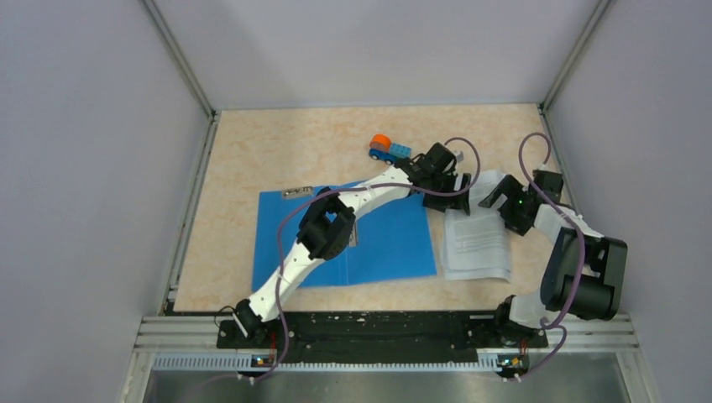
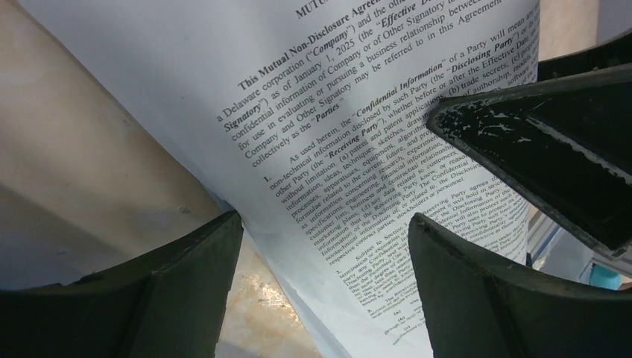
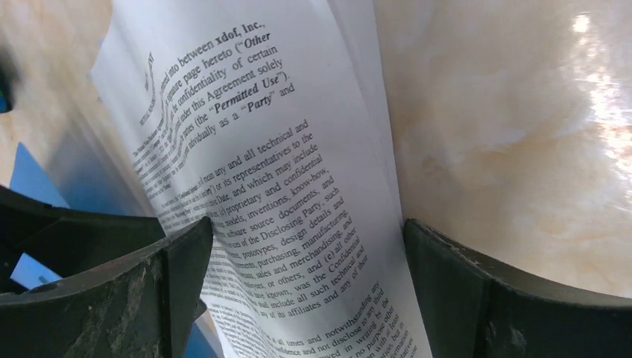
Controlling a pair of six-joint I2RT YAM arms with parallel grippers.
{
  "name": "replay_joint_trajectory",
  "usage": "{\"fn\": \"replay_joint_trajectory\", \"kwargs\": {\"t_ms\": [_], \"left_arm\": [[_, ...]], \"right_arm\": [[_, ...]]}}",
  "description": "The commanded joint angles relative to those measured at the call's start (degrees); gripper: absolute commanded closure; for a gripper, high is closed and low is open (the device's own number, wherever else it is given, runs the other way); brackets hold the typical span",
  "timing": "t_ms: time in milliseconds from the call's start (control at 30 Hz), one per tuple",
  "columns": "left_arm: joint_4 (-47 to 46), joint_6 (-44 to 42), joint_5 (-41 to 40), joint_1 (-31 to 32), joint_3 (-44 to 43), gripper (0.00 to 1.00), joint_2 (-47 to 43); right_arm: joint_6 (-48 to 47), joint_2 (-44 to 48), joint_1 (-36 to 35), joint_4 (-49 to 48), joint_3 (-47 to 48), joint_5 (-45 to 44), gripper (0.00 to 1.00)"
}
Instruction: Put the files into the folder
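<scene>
The files are a stack of white printed sheets lying on the table right of the folder, with their far end lifted. The blue folder lies open and flat at the centre, partly under my left arm. My left gripper is at the far left corner of the files. In the left wrist view it is open, with the curled sheets running between its fingers. My right gripper is at the far right corner. In the right wrist view it is open around bowed sheets.
A blue-and-orange toy truck stands behind the folder near my left wrist. A metal clip lies at the folder's far left edge. Grey walls enclose the table on three sides. A finger of the right gripper shows in the left wrist view.
</scene>
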State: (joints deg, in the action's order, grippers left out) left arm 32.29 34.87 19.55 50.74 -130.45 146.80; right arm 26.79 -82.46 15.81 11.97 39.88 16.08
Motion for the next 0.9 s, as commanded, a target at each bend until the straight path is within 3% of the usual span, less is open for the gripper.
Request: {"fn": "replay_joint_trajectory", "kwargs": {"t_ms": [0, 200, 333, 433, 567, 667, 867], "left_arm": [[2.9, 0.2, 2.0, 1.0, 1.4, 0.13, 4.3], [1.7, -0.9, 3.8, 0.1, 2.0, 0.16, 3.9], [0.0, -1.7, 6.2, -0.4, 2.3, 0.17, 3.2], [-1.4, -1.9, 7.8, -0.8, 2.8, 0.18, 2.3], [-4.0, -2.2, 9.9, -1.4, 4.4, 0.19, 0.2], [-5.1, -2.5, 10.5, -1.9, 5.0, 0.19, -1.8], [-7.9, -2.0, 12.1, -3.3, 6.1, 0.17, -8.1]], "right_arm": [[0.5, -2.4, -1.6, 3.0, -1.6, 6.0, 0.01], [1.0, -0.4, -1.8, 1.2, -1.7, 10.5, 0.03], [1.0, 1.1, -2.3, 1.1, -1.7, 11.9, 0.10], [1.3, 1.9, -2.4, 0.7, -1.8, 13.1, 0.22], [1.7, 3.8, -2.4, 0.6, -1.0, 14.7, 0.54], [2.2, 5.8, -2.4, 0.9, 0.3, 16.1, 0.72], [3.7, 10.2, -2.4, 2.0, 4.9, 19.3, 0.86]]}}
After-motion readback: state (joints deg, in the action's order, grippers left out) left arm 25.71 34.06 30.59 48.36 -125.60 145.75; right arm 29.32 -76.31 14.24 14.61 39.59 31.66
